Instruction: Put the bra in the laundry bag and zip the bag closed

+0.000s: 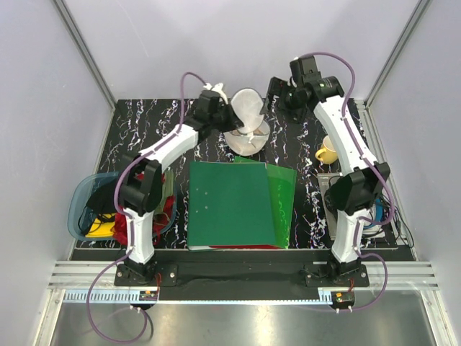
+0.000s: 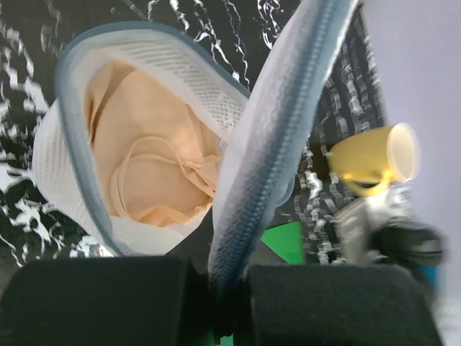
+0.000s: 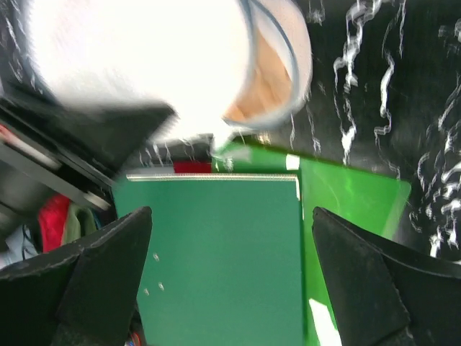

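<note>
The laundry bag (image 1: 248,122) stands open at the back middle of the table, its white mesh lid flap lifted. The peach bra (image 2: 151,173) lies inside it, and also shows in the right wrist view (image 3: 263,94). My left gripper (image 2: 229,277) is shut on the bag's grey zipper rim (image 2: 281,130) and holds the flap up; in the top view it (image 1: 227,109) sits at the bag's left side. My right gripper (image 3: 230,238) is wide open and empty. It hovers to the right of the bag (image 1: 276,92), apart from it.
Two green folders (image 1: 234,205) lie in the table's middle, in front of the bag. A yellow mug (image 1: 328,151) stands at the right, with a metal object (image 1: 330,180) in front of it. A translucent blue tub (image 1: 90,205) and a red cloth (image 1: 164,213) are at the left.
</note>
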Robot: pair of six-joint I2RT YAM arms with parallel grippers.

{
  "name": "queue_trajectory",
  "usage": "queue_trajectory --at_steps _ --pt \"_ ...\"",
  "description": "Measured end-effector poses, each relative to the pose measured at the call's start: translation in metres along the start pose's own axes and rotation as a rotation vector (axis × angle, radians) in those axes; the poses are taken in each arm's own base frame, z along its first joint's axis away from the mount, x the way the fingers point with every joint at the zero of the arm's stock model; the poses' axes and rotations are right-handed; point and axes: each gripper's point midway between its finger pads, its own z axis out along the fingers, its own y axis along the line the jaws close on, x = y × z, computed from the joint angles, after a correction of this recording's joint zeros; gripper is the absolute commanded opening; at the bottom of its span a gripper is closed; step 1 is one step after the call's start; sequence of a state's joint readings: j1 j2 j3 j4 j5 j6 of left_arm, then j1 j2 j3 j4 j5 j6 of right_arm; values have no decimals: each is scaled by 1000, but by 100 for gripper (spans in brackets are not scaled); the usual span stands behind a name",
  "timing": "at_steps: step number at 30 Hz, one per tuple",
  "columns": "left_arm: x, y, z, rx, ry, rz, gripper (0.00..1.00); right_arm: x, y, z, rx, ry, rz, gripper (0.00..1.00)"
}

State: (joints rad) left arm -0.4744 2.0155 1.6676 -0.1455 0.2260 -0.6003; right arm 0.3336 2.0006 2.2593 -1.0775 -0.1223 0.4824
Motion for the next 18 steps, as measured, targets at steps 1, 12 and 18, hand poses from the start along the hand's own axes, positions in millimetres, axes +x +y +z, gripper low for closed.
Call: queue_trajectory --at_steps 1,12,18 --pt "-2 5 -2 8 7 -44 0 7 -7 1 2 17 0 100" --pt "28 -5 13 253 234 -377 1 81 -25 47 -185 129 339 100" --pt "53 3 22 277 344 -449 3 60 -16 70 -283 64 573 88"
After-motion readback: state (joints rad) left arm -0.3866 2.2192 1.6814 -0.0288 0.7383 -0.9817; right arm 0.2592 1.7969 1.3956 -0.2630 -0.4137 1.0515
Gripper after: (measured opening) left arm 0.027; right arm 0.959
